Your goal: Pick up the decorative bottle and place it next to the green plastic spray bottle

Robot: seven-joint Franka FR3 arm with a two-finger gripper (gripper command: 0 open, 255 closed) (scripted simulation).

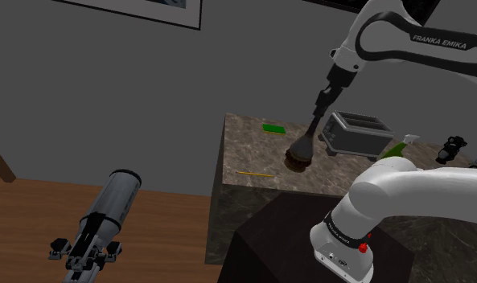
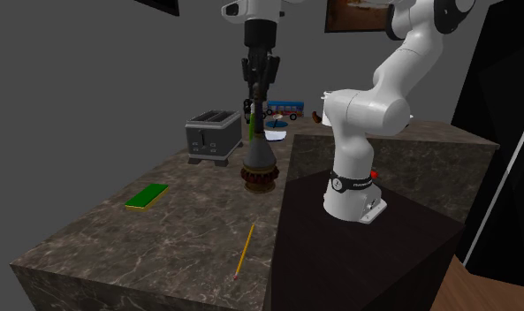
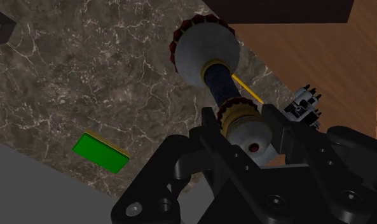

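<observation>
Decorative bottle (image 1: 299, 153) stands upright on the surface (image 1: 246, 149), long neck pointing straight up into the tool (image 3: 244, 127), clenched around its top. Green spray bottle (image 1: 393, 149) lies beyond the toaster (image 1: 355, 133), toward the shoulder view's right.

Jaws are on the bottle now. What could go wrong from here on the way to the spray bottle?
1. The gripper holds the bottle only at the top of its thin neck, with the wide base well below; it may swing or slip.
2. The toaster stands between it and the spray bottle; a low carry could clip it.
3. The spray bottle sits close beside the toaster; the wide base might knock it at set-down.
</observation>
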